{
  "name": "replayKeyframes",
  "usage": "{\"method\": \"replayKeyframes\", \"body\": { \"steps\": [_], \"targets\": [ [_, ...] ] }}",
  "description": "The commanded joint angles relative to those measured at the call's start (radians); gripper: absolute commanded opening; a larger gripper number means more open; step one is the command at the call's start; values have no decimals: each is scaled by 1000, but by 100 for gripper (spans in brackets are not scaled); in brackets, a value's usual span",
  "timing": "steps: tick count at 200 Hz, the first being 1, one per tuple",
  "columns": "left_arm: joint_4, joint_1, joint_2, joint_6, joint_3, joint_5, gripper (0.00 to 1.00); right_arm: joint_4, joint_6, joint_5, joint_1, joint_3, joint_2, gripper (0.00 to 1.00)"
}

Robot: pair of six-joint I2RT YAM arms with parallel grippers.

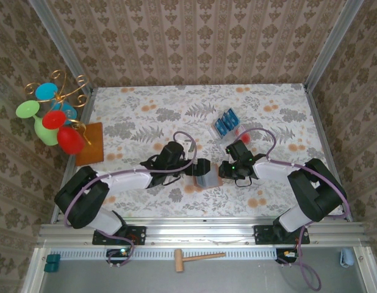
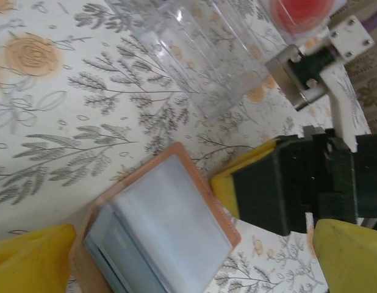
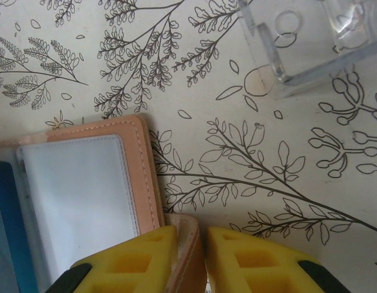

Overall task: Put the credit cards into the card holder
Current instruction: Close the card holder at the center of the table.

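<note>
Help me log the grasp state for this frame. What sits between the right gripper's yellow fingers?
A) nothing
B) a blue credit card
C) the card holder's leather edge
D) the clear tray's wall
C: in the right wrist view the right gripper has its fingers closed on the tan leather rim of the open card holder.

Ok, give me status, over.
Left pincer open astride card holder. Right pincer shut on its edge. Credit cards in clear tray. No obstruction seen.
</note>
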Motion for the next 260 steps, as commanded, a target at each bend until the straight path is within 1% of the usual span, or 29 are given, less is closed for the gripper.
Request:
{"method": "replayKeyframes", "body": {
  "steps": [1, 37, 49, 82, 94, 105, 140, 164, 178, 196, 211, 232, 247, 260],
  "targets": [
    [32, -25, 12, -36, 42, 24, 100, 32, 11, -37, 34, -10, 65, 21],
    [77, -44, 59, -62, 65, 16, 100, 12, 13, -31, 33, -7, 27, 21],
    [90, -47, 83, -68, 78, 15, 100, -11, 11, -28, 31, 0, 3, 22],
    [115, -59, 136, -84, 109, 7, 100, -102, -6, 2, -14, 1, -107, 39],
    [122, -60, 150, -90, 117, 4, 100, -152, -20, 18, -38, 1, -139, 43],
    [122, -61, 161, -93, 124, 1, 100, -197, -31, 36, -56, 0, -202, 46],
    [139, -73, 182, -127, 151, -16, 100, -284, -33, 49, -99, -36, -335, 46],
    [139, -113, 197, -152, 193, -55, 100, -309, -14, 44, -123, -81, -430, 44],
    [103, -135, 231, -174, 239, -78, 100, -323, -4, 40, -131, -98, -471, 41],
    [129, -158, 294, -201, 284, -70, 100, -333, 6, 34, -131, -116, -510, 40],
    [152, -173, 311, -214, 294, -87, 100, -344, 10, 33, -133, -125, -523, 39],
    [126, -167, 276, -205, 280, -112, 100, -342, 6, 17, -134, -134, -519, 39],
    [110, -149, 238, -184, 250, -115, 100, -319, 4, -5, -134, -146, -502, 41],
    [101, -130, 209, -179, 219, -105, 100, -279, 4, -39, -133, -158, -474, 46]
  ]
}}
